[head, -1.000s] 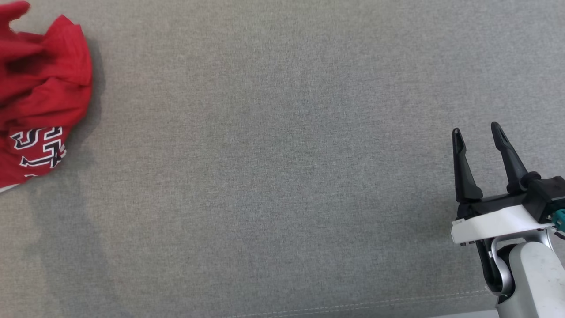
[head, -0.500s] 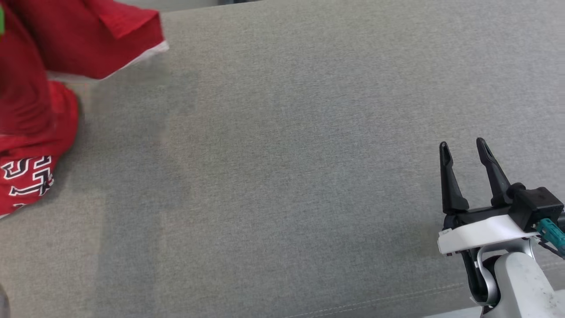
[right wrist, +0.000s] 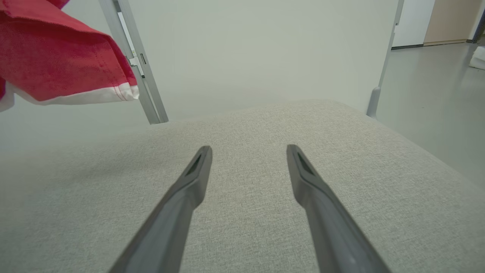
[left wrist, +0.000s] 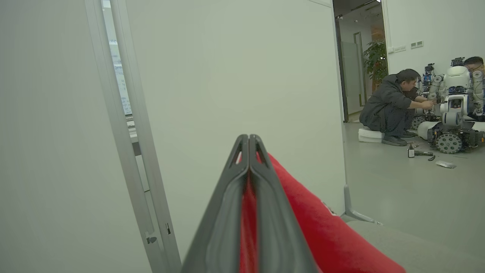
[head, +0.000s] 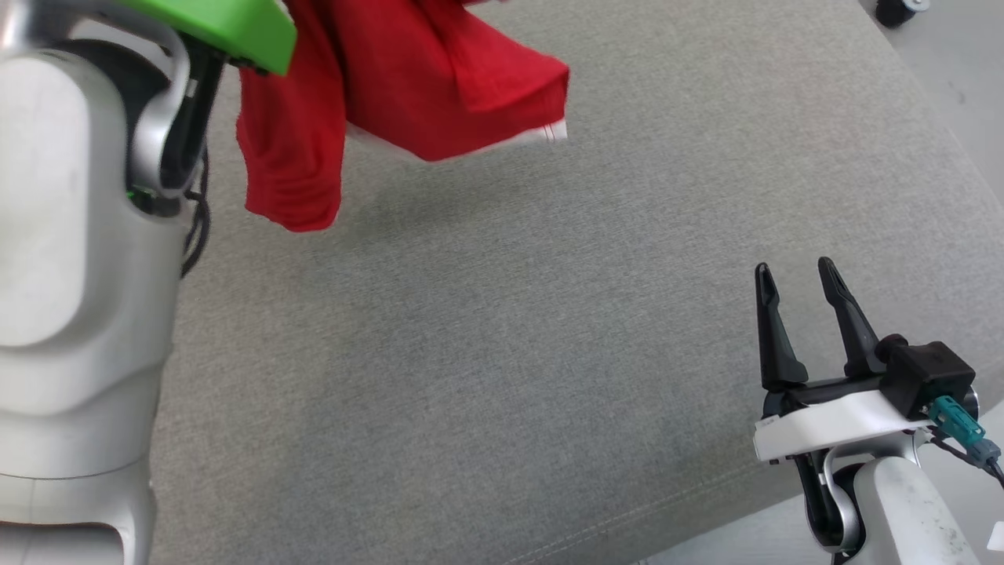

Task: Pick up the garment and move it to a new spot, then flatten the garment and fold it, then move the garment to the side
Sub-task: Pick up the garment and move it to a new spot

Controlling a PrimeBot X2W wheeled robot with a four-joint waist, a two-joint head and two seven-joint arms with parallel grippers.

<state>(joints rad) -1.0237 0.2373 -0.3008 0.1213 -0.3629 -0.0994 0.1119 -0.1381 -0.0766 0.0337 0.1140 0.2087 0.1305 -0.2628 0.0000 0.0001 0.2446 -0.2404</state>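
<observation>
- Left hand (left wrist: pixel 249 144): the two dark fingers are pressing together at their tips and are clamping a fold of the red garment (head: pixel 408 86). In the left wrist view, red cloth is showing between them and spilling out beside them.
- Red garment: it is hanging from this grip above the far left part of the grey cushion (head: pixel 510 353). One narrow lobe is drooping lowest, and a white-edged hem is pointing towards the cushion's middle. A soft shadow is lying on the cushion beneath the cloth.
- Right hand (head: pixel 793 271): its fingers are standing wide apart and holding nothing. It is hovering low over the cushion's near right corner, well apart from the garment.
- Left forearm (head: pixel 78 235): pale, with a green cover at the wrist, it is rising over the cushion's near left edge.
</observation>
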